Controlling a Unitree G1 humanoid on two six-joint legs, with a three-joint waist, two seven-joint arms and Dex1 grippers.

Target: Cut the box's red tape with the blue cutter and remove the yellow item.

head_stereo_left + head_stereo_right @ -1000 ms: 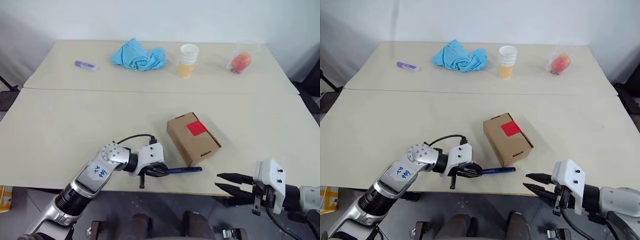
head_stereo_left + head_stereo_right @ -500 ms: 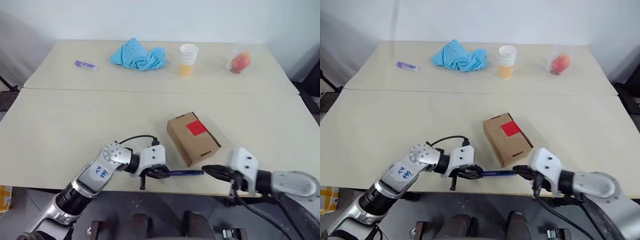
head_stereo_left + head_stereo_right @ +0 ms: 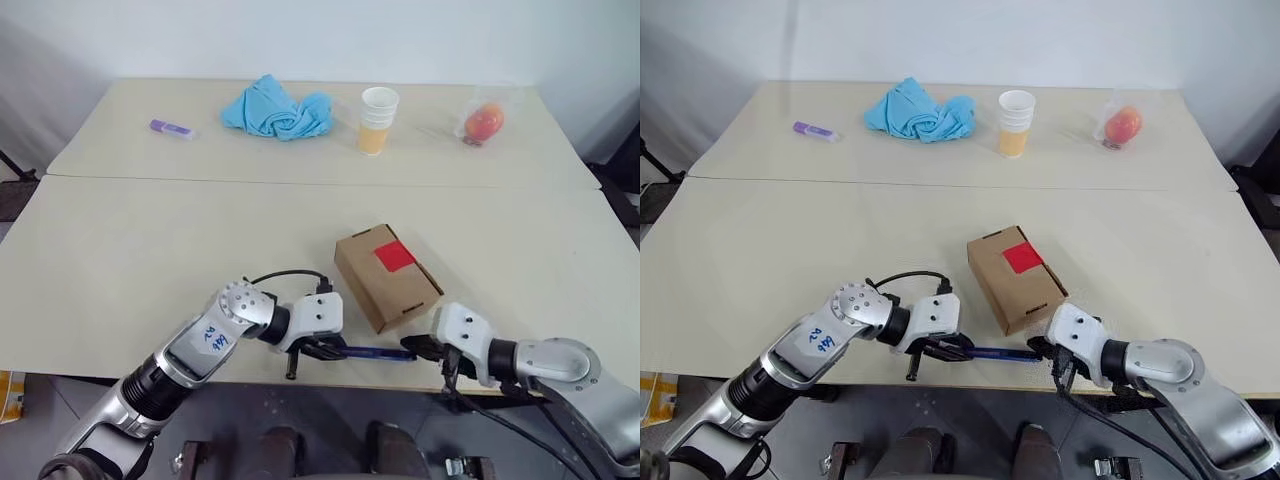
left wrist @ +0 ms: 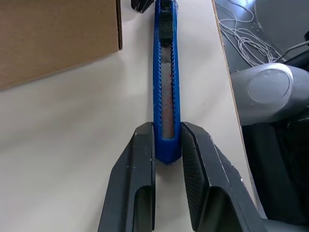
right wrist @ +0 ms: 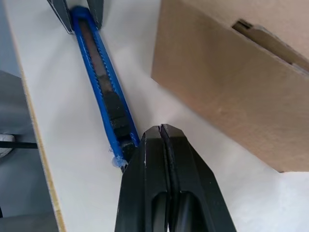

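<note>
The brown box (image 3: 388,277) lies near the table's front edge, flaps closed, with the red tape (image 3: 393,256) square on top. Just in front of the box lies the blue cutter (image 3: 378,352), along the edge. My left gripper (image 4: 167,145) is shut on the cutter's rear end, one finger on each side. My right gripper (image 5: 161,129) is shut with nothing in it, and its tip rests against the cutter's other end (image 5: 120,133), beside the box's side wall (image 5: 231,72). The yellow item is hidden.
At the far side stand a purple marker (image 3: 170,128), a crumpled blue cloth (image 3: 277,108), a stack of white cups with an orange lower part and a reddish fruit in clear plastic (image 3: 482,122). The table's front edge (image 3: 200,375) runs right beside the cutter.
My right gripper has swung in from the right, off the table's edge, to the cutter's far end, and its fingers have come together. The left gripper keeps its hold.
</note>
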